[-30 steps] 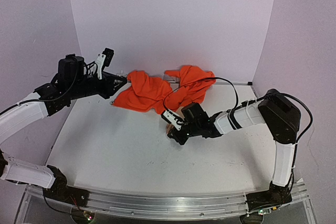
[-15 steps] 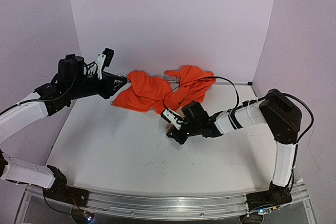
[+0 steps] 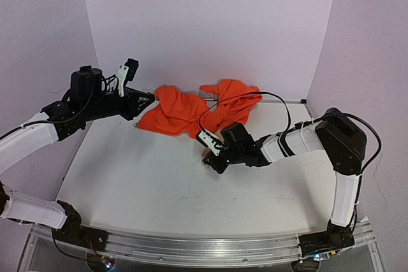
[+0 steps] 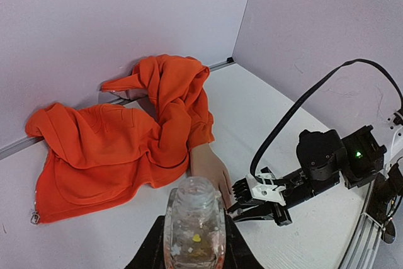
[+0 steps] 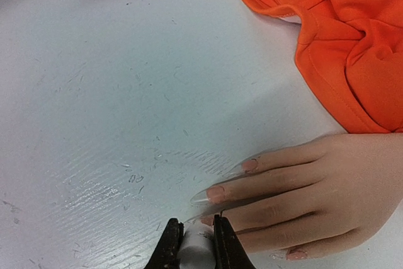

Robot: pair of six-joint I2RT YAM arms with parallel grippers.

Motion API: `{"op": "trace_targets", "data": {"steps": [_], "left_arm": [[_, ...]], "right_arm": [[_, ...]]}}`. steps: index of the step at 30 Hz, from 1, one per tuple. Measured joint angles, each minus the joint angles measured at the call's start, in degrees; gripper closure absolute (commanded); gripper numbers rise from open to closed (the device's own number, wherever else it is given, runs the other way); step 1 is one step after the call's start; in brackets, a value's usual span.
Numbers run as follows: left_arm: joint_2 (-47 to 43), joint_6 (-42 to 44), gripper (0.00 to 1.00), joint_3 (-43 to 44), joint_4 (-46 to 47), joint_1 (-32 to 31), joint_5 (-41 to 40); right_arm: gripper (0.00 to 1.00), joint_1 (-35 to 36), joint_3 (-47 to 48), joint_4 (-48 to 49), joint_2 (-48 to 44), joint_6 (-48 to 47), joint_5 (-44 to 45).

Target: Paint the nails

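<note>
The mannequin hand is lying flat on the counter, palm down, near the middle of the work area. Its nails are pointing toward the near left of the counter. Four nails are showing in the right wrist view; they are looking pink and glossy, and at least three are carrying long clear tips. The wrist of the mannequin hand is disappearing into an orange sleeve, which is lying bunched against the back wall.

The right fingers are clamping a small white piece. They are sitting low over the counter, just beside the fingertips of the mannequin hand. Whether the white piece is touching a nail cannot be told from these views.

The left fingers are clamping a small clear bottle with pale and yellow specks inside. In the top view, the left arm is hanging above the back left of the counter, beside the left edge of the sleeve and well apart from the mannequin hand.
</note>
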Motion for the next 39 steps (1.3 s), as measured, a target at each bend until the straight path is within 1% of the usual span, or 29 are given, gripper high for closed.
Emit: {"op": "trace_targets", "data": {"steps": [30, 33, 38, 39], "left_arm": [[-0.20, 0.00, 1.00, 0.00, -0.02, 0.00, 0.04], [-0.74, -0.02, 1.00, 0.00, -0.15, 0.00, 0.07], [-3.02, -0.24, 1.00, 0.00, -0.46, 0.02, 1.97], [-3.28, -0.50, 1.00, 0.00, -0.39, 0.04, 3.08]], "right_arm": [[1.00, 0.76, 0.55, -2.27, -0.11, 0.46, -3.32], [1.00, 1.01, 0.44, -3.37, -2.75, 1.81, -2.99], [1.00, 1.20, -0.04, -4.24, -13.73, 7.30, 0.13], [1.00, 1.22, -0.04, -4.35, -17.33, 9.11, 1.53]]}}
